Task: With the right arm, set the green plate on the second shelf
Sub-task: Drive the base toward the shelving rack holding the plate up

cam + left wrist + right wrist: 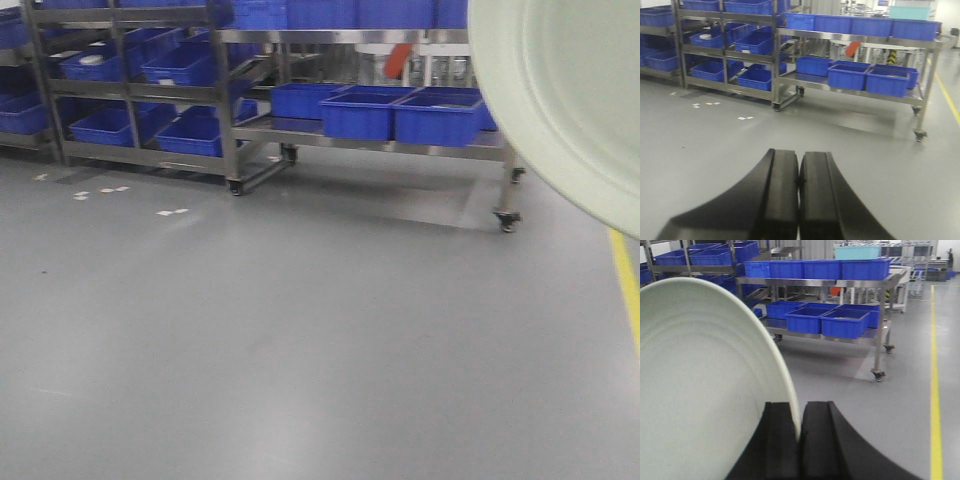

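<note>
Grey floor (pixel 300 330) stretches to steel racks (pixel 815 283) loaded with blue bins (pixel 845 322), well apart from the robot. On the robot's right, the right claw (pixel 800 440) is pinched tight on the rim of the green plate (pixel 705 390), which hangs on edge in the air, while the left claw (pixel 799 185) is closed on nothing. For a clean carry, I judge the pinch must hold firm, the plate be turned flat before reaching the rack, and then slid onto a bare patch between bins; which level counts as the second shelf I cannot tell from here.
</note>
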`<move>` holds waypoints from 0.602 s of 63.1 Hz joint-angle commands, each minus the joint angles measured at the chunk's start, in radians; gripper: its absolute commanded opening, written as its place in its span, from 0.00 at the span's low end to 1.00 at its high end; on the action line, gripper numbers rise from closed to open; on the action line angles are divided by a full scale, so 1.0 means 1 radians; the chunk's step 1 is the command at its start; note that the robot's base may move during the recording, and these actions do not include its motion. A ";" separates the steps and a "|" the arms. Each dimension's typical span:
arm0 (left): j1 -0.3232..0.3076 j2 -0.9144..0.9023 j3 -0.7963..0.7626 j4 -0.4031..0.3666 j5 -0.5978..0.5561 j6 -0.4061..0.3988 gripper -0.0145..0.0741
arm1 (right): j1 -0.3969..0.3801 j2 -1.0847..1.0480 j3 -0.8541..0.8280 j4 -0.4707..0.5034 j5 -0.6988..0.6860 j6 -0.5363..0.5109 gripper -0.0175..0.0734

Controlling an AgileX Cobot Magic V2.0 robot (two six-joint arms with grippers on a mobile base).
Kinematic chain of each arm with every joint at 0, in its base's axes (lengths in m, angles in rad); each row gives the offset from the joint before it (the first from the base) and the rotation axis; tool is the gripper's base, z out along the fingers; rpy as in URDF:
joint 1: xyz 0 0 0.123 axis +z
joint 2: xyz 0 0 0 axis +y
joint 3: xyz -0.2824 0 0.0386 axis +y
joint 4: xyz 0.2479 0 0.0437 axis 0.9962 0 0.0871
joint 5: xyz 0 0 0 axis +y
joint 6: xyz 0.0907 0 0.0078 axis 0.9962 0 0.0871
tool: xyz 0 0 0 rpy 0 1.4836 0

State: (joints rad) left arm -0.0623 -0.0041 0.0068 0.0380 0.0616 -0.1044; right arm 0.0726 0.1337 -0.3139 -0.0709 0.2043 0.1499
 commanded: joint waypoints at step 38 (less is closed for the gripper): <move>0.000 -0.017 0.041 -0.003 -0.082 -0.004 0.31 | -0.004 0.010 -0.034 0.005 -0.115 0.007 0.23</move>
State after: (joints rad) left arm -0.0623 -0.0041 0.0068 0.0380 0.0616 -0.1044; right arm 0.0726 0.1337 -0.3139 -0.0709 0.2043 0.1499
